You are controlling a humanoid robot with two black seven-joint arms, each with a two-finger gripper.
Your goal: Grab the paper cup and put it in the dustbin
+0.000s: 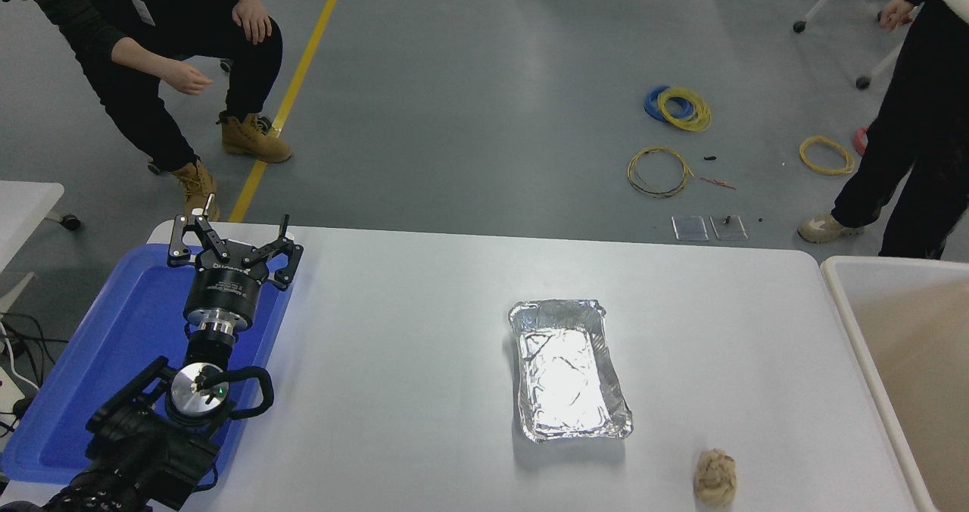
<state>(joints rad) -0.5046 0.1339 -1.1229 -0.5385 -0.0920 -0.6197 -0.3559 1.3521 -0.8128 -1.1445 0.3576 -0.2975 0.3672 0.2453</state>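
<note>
**Left gripper parked open; cup and right arm out of sight**

The left gripper (231, 241), black and wide-spread with nothing between its fingers, hangs over the flat blue plastic tray (129, 330) at the white table's (409, 360) left edge. Right of centre lies a rectangular silver foil tray (568, 369), empty, and nearer the front a crumpled beige paper ball (715, 479) rests well apart from it. At the far right stands the large cream-white plastic dustbin (848, 300), only partly in frame.

The small white paper cup appears nowhere, neither on the table nor in the visible part of the bin. The right arm is outside the picture too, so its grip cannot be told. Likely the cup is off-frame near the bin; whether it has been dropped in cannot be confirmed.
</note>
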